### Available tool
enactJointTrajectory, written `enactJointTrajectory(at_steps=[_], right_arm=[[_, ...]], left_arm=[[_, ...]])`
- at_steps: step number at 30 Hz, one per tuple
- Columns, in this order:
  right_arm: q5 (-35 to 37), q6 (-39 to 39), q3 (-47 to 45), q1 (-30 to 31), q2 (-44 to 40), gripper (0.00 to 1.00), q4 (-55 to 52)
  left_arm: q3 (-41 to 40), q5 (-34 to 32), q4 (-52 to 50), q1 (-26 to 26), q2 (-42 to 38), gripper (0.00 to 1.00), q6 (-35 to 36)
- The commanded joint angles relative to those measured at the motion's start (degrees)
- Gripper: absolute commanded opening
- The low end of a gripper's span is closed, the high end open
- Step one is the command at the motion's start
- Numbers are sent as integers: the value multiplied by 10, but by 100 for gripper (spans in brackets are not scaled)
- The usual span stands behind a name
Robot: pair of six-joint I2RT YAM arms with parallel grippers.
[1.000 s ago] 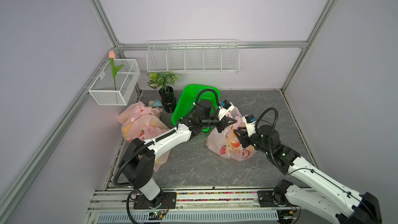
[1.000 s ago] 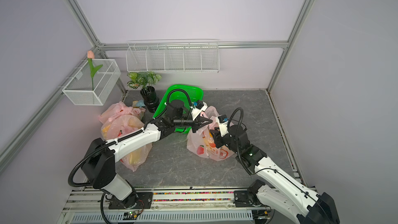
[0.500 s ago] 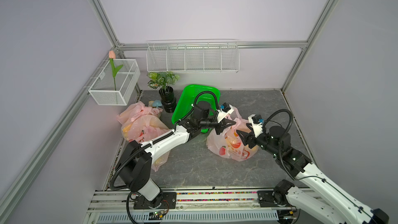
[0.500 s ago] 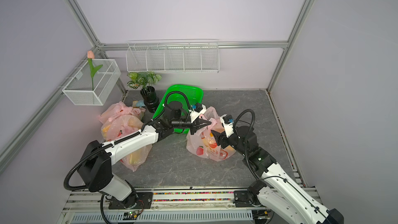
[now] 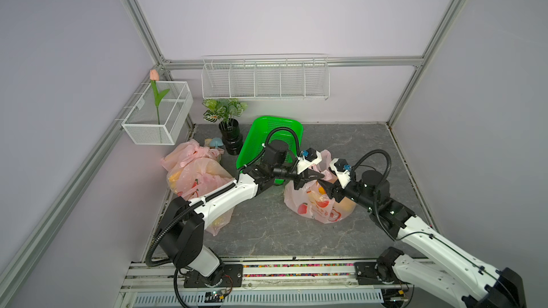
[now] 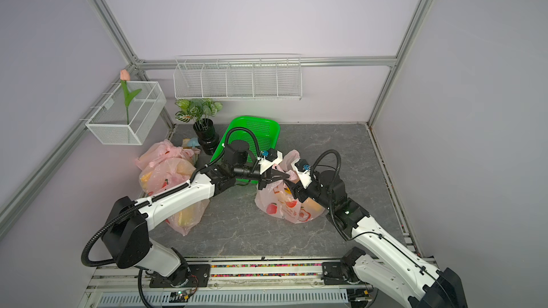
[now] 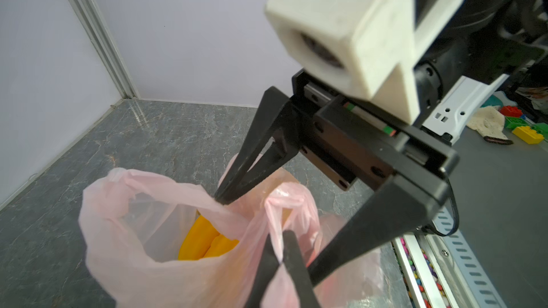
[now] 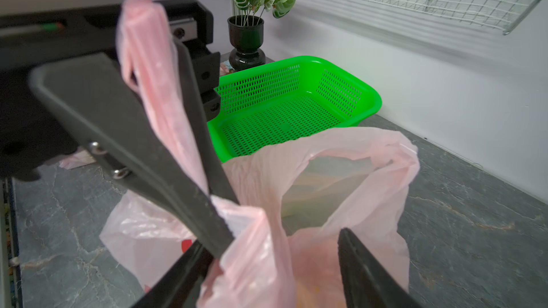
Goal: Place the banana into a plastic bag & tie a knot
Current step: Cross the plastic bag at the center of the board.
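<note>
A pink plastic bag (image 5: 317,208) (image 6: 284,208) stands open on the grey table, right of centre in both top views. The yellow banana (image 7: 204,241) lies inside it. My left gripper (image 5: 321,175) (image 7: 280,238) is shut on one bag handle (image 7: 278,211) and holds it up over the bag mouth. In the right wrist view that handle (image 8: 154,69) runs between the left gripper's fingers (image 8: 184,131). My right gripper (image 5: 323,186) (image 8: 272,241) is open, its fingertips on either side of bunched bag plastic just below the left gripper's tips.
A green basket (image 5: 272,134) (image 8: 296,105) leans behind the left arm. A potted plant (image 5: 228,131) and a small mushroom figure (image 5: 216,142) stand at the back left. Filled pink bags (image 5: 195,173) lie left. Wire baskets (image 5: 264,78) hang on the walls.
The right gripper has opened and shifted closer under the left gripper's tips at the bag mouth. The left gripper keeps its hold on the handle, almost unmoved.
</note>
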Motion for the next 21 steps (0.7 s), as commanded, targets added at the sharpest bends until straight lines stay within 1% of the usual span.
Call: enactJointTrajectory(at_steps=[1, 5, 8, 12, 16, 18, 21], right_arm=[[-14, -28, -13, 4, 14, 62, 23], [-11, -31, -8, 5, 22, 52, 18], [-12, -33, -4, 7, 26, 38, 16], [8, -40, 3, 14, 34, 25, 0], [40, -41, 0, 22, 21, 10, -2], [49, -40, 0, 24, 10, 7, -4], [55, -34, -1, 26, -7, 7, -2]], left_arm=[[24, 44, -45, 0, -3, 0, 42], [26, 55, -50, 1, -2, 0, 49], [27, 58, -52, 0, -3, 0, 50], [27, 56, -50, 0, -7, 0, 48], [27, 48, -50, 0, -11, 0, 43], [23, 39, -47, 0, -14, 0, 39], [20, 19, -41, 0, -20, 0, 26]])
